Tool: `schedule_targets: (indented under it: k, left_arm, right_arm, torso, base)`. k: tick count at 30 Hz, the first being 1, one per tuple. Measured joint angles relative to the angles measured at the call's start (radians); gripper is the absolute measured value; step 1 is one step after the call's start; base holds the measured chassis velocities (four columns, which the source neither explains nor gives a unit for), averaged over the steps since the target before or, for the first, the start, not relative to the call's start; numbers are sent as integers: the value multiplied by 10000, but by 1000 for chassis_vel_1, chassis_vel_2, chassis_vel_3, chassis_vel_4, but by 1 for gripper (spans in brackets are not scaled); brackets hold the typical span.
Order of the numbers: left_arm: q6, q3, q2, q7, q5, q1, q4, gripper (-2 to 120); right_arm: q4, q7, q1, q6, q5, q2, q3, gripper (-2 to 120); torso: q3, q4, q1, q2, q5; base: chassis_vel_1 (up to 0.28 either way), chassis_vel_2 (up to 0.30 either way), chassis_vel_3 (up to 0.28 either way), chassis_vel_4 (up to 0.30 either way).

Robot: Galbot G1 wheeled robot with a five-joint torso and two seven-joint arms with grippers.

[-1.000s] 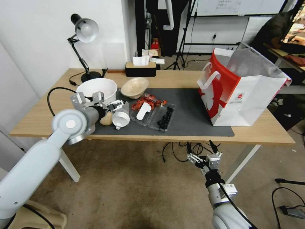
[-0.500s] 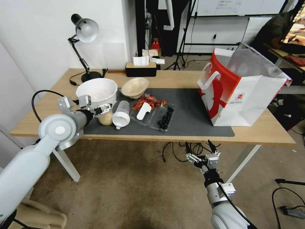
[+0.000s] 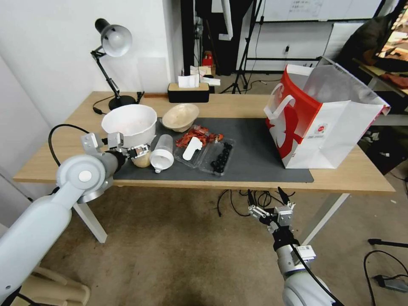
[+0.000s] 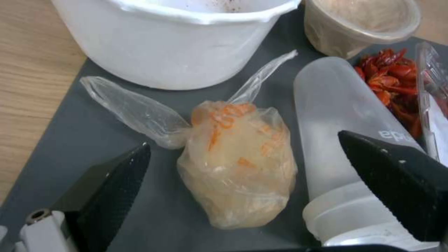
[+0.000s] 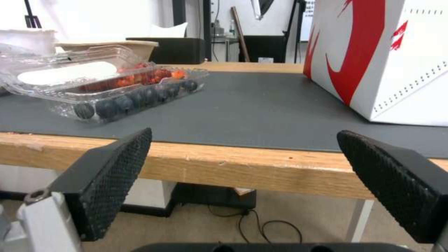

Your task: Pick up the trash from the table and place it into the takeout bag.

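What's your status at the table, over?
Left gripper open, at bagged beige lump. Right gripper open, parked below table edge. Lidded cup lying beside lump.

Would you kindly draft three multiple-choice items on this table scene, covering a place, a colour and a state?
1. Where does the takeout bag stand?
A. on the table's right part
B. on the floor
C. beside the lamp

2. What colour is the mat?
A. green
B. dark grey
C. yellow

3. How is the left gripper?
A. shut on the bowl
B. open at the tied plastic bag
C. inside the takeout bag

Key: 1 A, it stands right of the food trays; 2 B, the mat is dark grey; 3 B, its fingers flank the bag, apart.
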Motion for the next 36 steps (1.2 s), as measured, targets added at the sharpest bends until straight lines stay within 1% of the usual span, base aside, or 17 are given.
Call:
schedule_targets:
  k: [22, 36]
  left_arm:
    - [96, 602, -339, 38, -22, -739, 720, 100]
    - [115, 774, -512, 1, 16, -787, 930, 100]
  right_arm:
    - [-85, -9, 28, -4, 8, 6, 36, 100]
    - [-111, -10, 21, 1, 28, -9, 55, 100]
  torso:
    - [0, -1, 2, 0, 0]
    - [0, -1, 2, 0, 0]
  base:
    - [0, 0, 0, 0]
    - [0, 0, 0, 0]
